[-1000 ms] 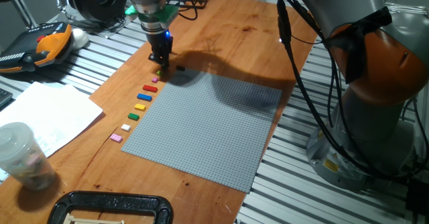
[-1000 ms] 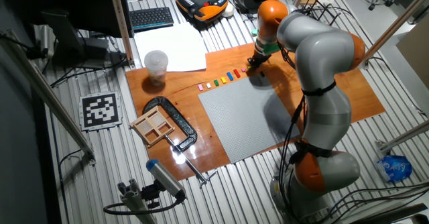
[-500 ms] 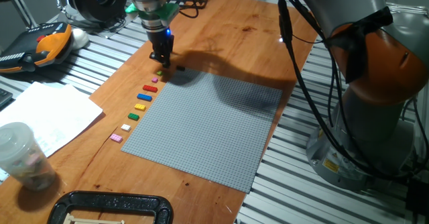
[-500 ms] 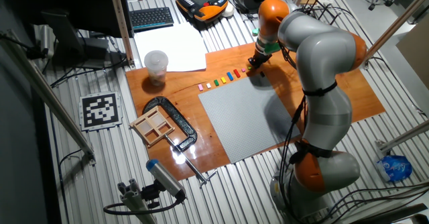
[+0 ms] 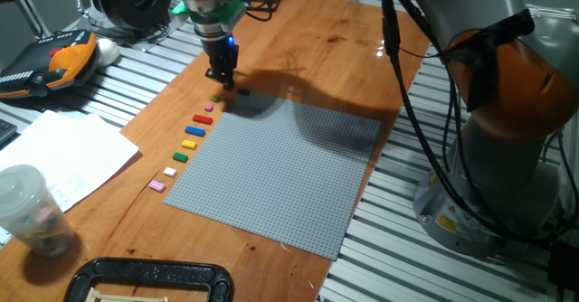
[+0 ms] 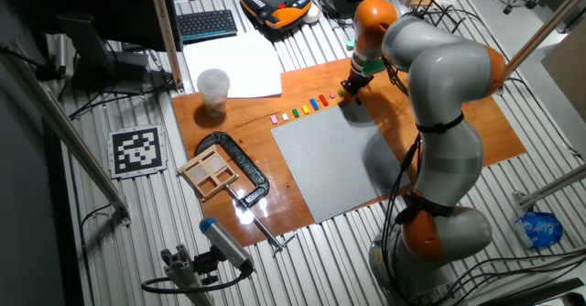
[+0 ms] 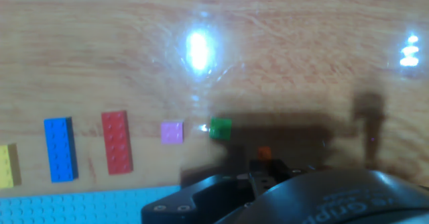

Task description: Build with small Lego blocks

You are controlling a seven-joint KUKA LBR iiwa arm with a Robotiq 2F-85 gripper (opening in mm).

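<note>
Gripper point(image 5: 223, 78) poised over small Lego blocks point(image 5: 192, 131) near worktop's far edge; jaw opening and grasp impossible to tell.

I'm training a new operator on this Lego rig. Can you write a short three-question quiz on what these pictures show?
1. True or false: bricks are already built up on the grey baseplate.
2. In the hand view, which brick lies nearest the green brick: a) blue b) pink c) red?
3. Which end of the brick row is the gripper at: the plastic cup's end, or the opposite end?

Key: 1 false; 2 b; 3 the opposite end.
</note>
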